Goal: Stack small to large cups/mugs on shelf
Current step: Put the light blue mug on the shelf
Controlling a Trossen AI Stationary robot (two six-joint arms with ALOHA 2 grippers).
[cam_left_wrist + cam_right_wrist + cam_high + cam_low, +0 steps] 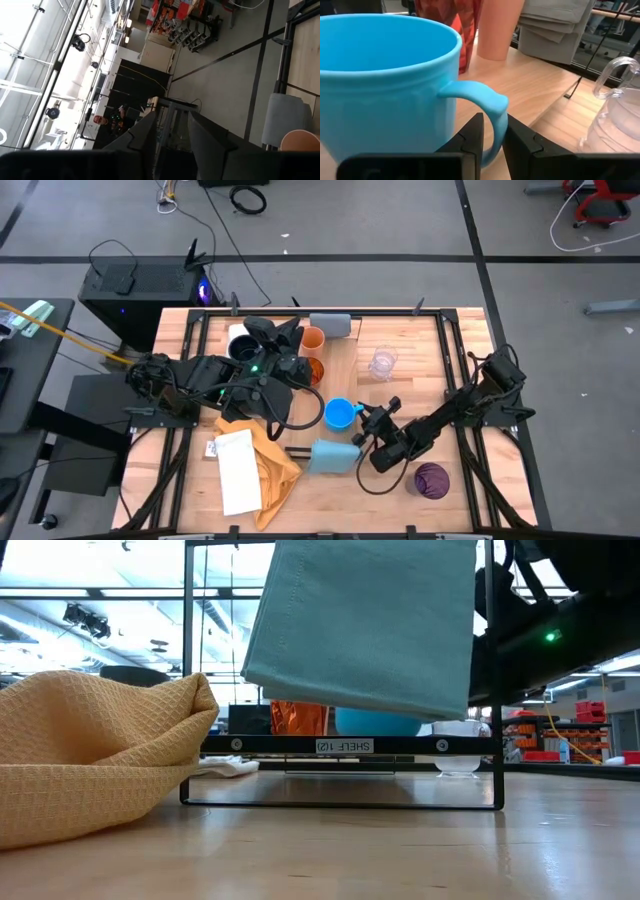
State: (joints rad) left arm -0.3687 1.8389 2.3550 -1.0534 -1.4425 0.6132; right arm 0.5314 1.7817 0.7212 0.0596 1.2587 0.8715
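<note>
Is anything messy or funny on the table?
Yes. A yellow cloth lies crumpled near the table's front edge with a white paper on top of it, and the purple cup sits alone on the table, off the shelf.

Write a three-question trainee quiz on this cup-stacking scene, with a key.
1. True or false: the right gripper is closed on the handle of the blue mug.
2. Which cup stands nearest the grey block: A orange cup, B purple cup, C clear glass?
3. Fill in: the yellow cloth lies beside a white ___.

Key: 1 true. 2 A. 3 sheet.
</note>
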